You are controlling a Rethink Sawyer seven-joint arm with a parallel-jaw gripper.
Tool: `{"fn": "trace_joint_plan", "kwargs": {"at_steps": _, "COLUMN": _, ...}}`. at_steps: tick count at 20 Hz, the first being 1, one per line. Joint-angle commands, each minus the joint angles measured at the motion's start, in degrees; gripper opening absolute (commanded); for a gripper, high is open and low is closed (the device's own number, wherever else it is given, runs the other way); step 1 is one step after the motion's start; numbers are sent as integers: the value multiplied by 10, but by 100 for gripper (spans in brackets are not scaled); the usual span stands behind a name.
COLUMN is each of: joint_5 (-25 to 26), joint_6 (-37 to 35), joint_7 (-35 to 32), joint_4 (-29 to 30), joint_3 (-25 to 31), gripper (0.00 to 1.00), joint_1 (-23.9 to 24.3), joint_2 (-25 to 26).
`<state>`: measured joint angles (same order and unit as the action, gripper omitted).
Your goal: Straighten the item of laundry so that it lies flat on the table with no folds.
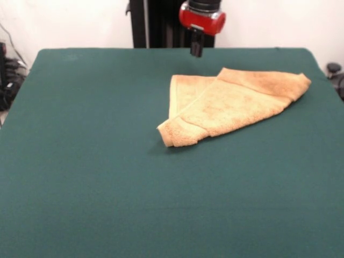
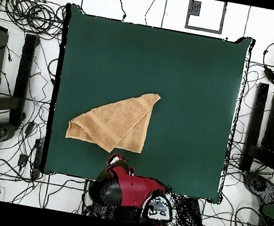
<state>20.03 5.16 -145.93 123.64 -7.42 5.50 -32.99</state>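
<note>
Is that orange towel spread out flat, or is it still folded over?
Folded. The towel makes a rough triangle on the green table, with one layer lying over another and a doubled corner nearest the front camera.

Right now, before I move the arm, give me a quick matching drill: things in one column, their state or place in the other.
Things:
1. towel
2. table
3. gripper

States:
A. covered in dark green cloth
B. raised above the far edge, holding nothing
C. folded over itself, not flat

Pairs: 1-C, 2-A, 3-B

Red arm [image 1: 201, 19] with black cap and black end effector [image 1: 196, 48]
</note>
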Motion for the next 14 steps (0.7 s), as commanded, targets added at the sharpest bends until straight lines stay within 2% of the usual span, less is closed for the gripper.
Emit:
{"fn": "trace_joint_plan", "kwargs": {"at_steps": 1, "joint_5": -15, "joint_6": -111, "joint_7": 20, "joint_4": -80, "joint_3": 82, "gripper": 0, "joint_1": 6, "joint_2": -28}}
{"fn": "trace_joint_plan", "kwargs": {"at_steps": 6, "joint_5": -8, "joint_6": -136, "joint_7": 27, "joint_4": -96, "joint_3": 100, "gripper": 0, "joint_1": 21, "joint_2": -33}}
{"fn": "trace_joint_plan", "kwargs": {"at_steps": 9, "joint_5": 5, "joint_6": -136, "joint_7": 26, "joint_4": -118, "joint_3": 66, "gripper": 0, "joint_1": -11, "joint_2": -30}}
{"fn": "trace_joint_plan", "kwargs": {"at_steps": 10, "joint_5": 8, "joint_6": -135, "joint_7": 19, "joint_4": -121, "joint_3": 58, "gripper": 100, "joint_1": -19, "joint_2": -29}}
{"fn": "trace_joint_plan", "kwargs": {"at_steps": 14, "joint_5": 23, "joint_6": -114, "joint_7": 25, "joint_4": -121, "joint_3": 66, "gripper": 100, "joint_1": -9, "joint_2": -30}}
